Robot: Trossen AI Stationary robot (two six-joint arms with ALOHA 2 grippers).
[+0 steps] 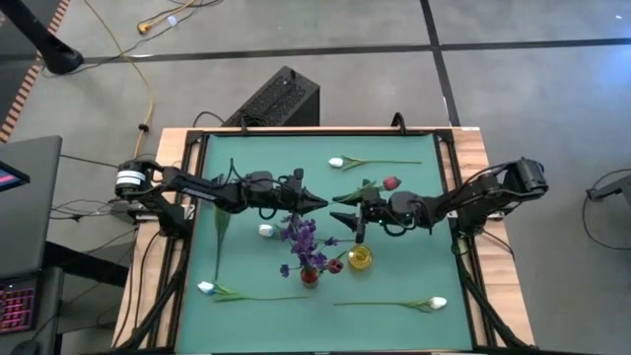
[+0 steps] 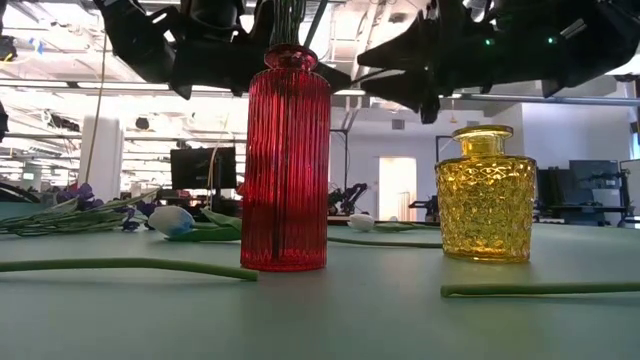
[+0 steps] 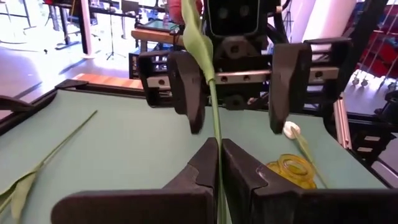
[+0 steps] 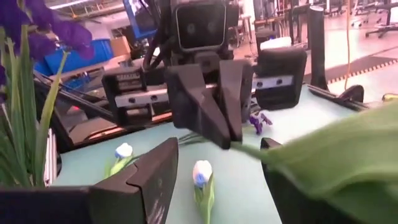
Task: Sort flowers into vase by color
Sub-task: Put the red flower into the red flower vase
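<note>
Purple blooms (image 1: 300, 237) upright in red vase (image 1: 310, 276), centre frame; white-budded stems (image 1: 365, 163) lying flat toward corners; yellow vase (image 1: 360, 258) just right.

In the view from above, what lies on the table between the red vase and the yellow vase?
A maroon bloom lies between the red vase and the yellow vase in the high view; the low view shows a green stem and a white bud there.
</note>
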